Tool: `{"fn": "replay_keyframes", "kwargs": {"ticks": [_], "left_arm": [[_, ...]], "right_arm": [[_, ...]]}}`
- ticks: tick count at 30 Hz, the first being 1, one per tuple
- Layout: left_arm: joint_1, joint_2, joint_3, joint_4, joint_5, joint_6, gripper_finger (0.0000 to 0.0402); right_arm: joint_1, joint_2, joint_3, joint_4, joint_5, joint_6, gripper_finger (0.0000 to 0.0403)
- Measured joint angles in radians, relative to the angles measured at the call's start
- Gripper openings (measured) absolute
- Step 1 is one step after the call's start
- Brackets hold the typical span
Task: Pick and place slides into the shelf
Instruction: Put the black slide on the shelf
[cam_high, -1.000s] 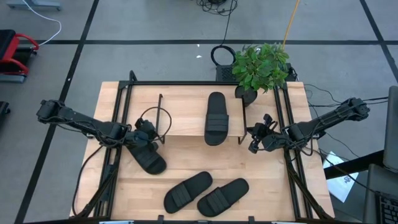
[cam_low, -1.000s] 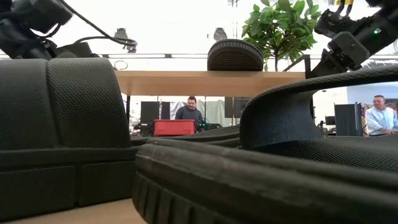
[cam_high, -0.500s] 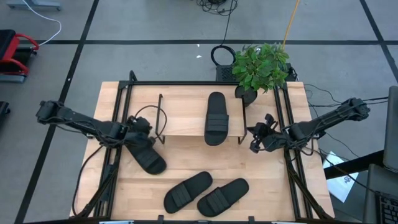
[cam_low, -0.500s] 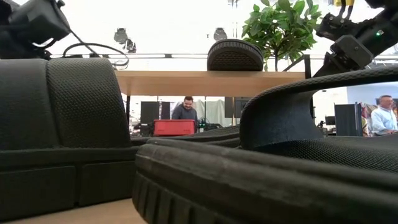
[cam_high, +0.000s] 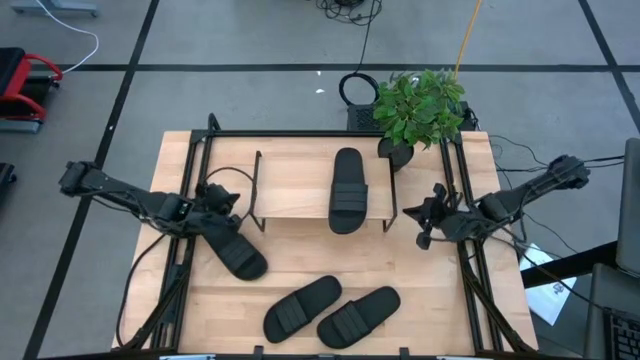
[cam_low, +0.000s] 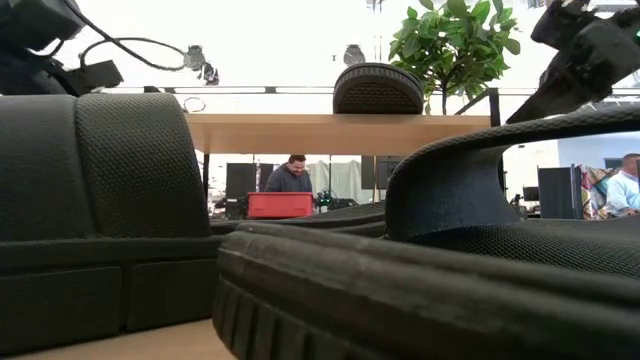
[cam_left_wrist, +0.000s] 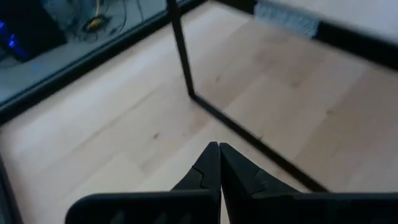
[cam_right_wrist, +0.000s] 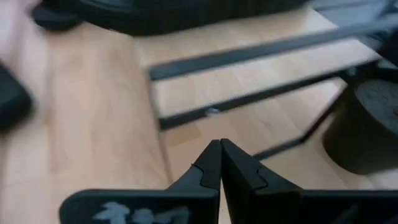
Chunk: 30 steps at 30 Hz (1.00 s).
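One slide (cam_high: 347, 189) is seen lying on top of the shelf (cam_high: 300, 195), at its right half, while three others rest on the counter (cam_high: 440, 300): one (cam_high: 234, 250) just in front of the shelf's left end and a pair (cam_high: 302, 306) (cam_high: 358, 313) side by side near the front edge. The left pincer (cam_high: 222, 199) is held by the shelf's left wire leg, just beside the heel of the nearest slide, with its fingers (cam_left_wrist: 211, 167) pressed together and nothing between them. The right pincer (cam_high: 428, 216) is held off the shelf's right end, likewise pressed together and empty, as its wrist view shows (cam_right_wrist: 219, 163). The step in hand is judged to be a fresh pick, one slide being placed and three left. For the next move, the left pincer would need to be spread, brought over the strap of the nearest slide, closed on it, and the slide lifted clear of the wire leg onto the free left half of the shelf.
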<state>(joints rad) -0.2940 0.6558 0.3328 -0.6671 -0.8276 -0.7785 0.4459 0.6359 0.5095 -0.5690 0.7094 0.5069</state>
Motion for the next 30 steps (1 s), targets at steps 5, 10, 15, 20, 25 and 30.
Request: {"fn": "replay_keyframes", "kwargs": {"ticks": [5, 10, 15, 20, 25, 30], "left_arm": [[-0.064, -0.037, 0.0, -0.002, -0.081, -0.039, 0.0], [-0.14, -0.037, -0.026, -0.046, -0.154, -0.135, 0.0001], [-0.222, -0.037, -0.117, -0.042, -0.154, -0.259, 0.0001], [-0.29, -0.029, -0.129, -0.012, -0.222, -0.277, 0.0001], [-0.324, -0.043, -0.129, -0.017, -0.271, -0.278, 0.0001], [-0.349, -0.042, -0.129, -0.011, -0.275, -0.271, 0.0001]], "right_arm": [[0.093, -0.008, 0.0, 0.089, 0.051, -0.074, 0.0], [0.177, -0.007, 0.0, 0.216, 0.049, -0.168, 0.0], [0.258, -0.003, 0.0, 0.311, 0.047, -0.266, 0.0], [0.296, 0.069, 0.0, 0.425, 0.045, -0.403, 0.0], [0.293, 0.185, 0.001, 0.611, -0.001, -0.607, 0.0], [0.293, 0.296, 0.012, 0.802, -0.106, -0.774, 0.0]]}}
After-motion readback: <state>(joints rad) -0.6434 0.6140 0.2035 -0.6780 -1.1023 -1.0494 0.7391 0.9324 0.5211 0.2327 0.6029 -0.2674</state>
